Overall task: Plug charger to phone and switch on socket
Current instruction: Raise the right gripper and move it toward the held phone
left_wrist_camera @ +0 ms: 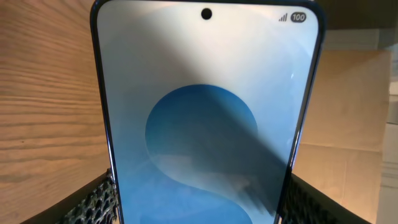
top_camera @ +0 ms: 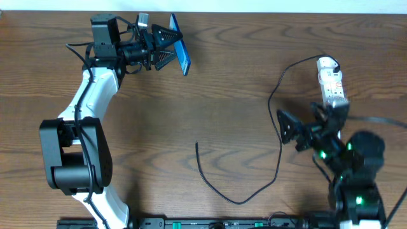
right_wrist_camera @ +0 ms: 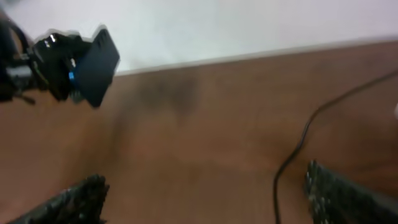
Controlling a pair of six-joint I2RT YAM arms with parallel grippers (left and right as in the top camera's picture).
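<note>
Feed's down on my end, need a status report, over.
Left gripper shut on phone, held up. Right gripper open, empty, by power strip. Charger cable loose on table, not plugged into phone. Nothing blocking.

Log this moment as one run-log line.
left gripper: shut on phone, held off table | right gripper: open, empty | charger: on table, not in phone | socket: near right gripper
</note>
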